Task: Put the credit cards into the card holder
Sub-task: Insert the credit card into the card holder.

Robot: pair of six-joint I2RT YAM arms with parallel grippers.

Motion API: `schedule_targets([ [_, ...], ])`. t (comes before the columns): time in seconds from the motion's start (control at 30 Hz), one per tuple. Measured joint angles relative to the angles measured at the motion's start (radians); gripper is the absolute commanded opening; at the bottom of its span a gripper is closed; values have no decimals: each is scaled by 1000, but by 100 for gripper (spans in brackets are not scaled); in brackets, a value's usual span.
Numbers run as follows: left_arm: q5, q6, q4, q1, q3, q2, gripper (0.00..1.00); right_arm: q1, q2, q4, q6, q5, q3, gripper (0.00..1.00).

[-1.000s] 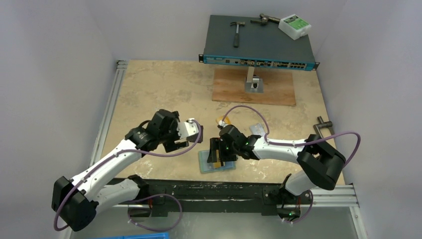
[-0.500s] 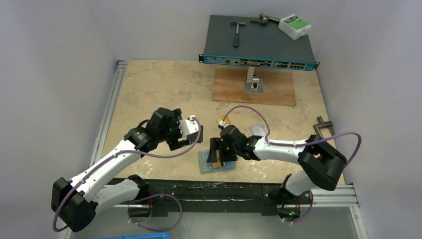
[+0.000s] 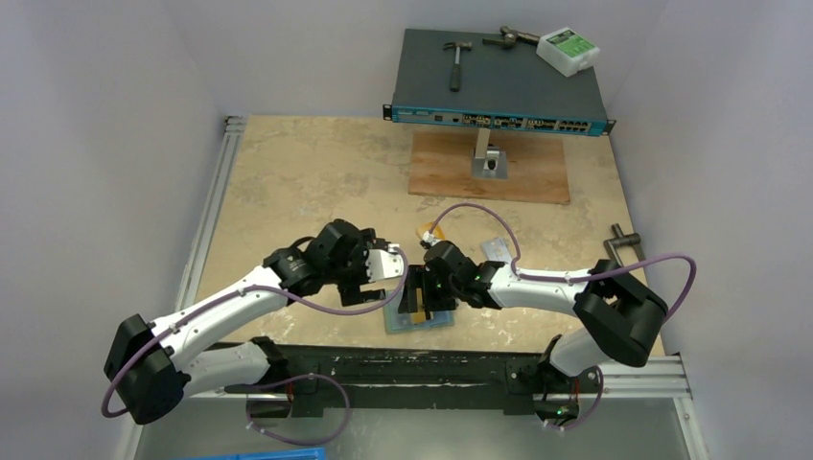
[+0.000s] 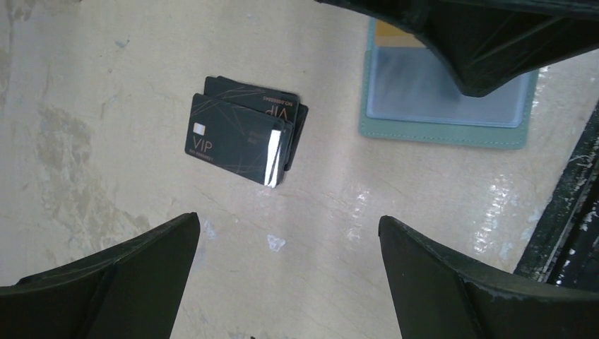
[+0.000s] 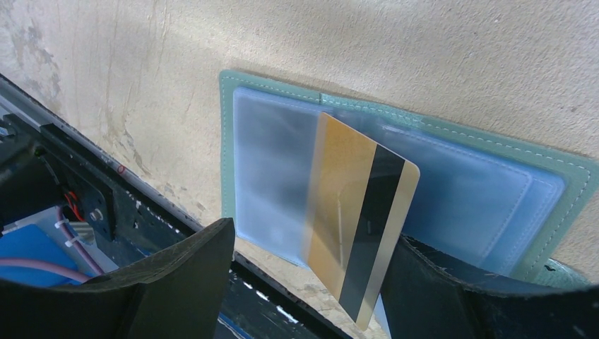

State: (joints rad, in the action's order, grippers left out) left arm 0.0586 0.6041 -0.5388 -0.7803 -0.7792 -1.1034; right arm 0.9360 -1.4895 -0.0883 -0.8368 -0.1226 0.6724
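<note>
The teal card holder [image 5: 229,141] [image 3: 395,320] [image 4: 443,133] lies open on the table near the front edge, clear sleeves up. An orange-gold credit card [image 5: 357,233] with a black stripe stands tilted, one end tucked into a sleeve, its edge resting against one finger of my right gripper [image 5: 314,233] [image 3: 415,297]. That gripper is open and straddles the card. My left gripper [image 4: 286,226] [image 3: 377,286] hangs open just left of the holder, above a small stack of black cards marked VIP [image 4: 244,138]. A silver card [image 3: 497,247] lies behind the right arm.
A black rail [image 3: 431,369] runs along the table's front edge just below the holder. At the back stand a network switch [image 3: 499,81] carrying hammers and a white box, and a wooden board [image 3: 489,168] with a metal stand. A clamp handle [image 3: 623,240] sticks up at the right edge.
My left arm has swung right and nearer, bringing its open gripper close beside the right gripper and the holder. The right arm and the orange-gold card have hardly moved.
</note>
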Motion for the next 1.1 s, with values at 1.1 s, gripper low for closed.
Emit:
schedule_targets([
  [1.1,213,252,254,-65,190,-90,75,-1,-2,15,-9,-9,-10,73],
])
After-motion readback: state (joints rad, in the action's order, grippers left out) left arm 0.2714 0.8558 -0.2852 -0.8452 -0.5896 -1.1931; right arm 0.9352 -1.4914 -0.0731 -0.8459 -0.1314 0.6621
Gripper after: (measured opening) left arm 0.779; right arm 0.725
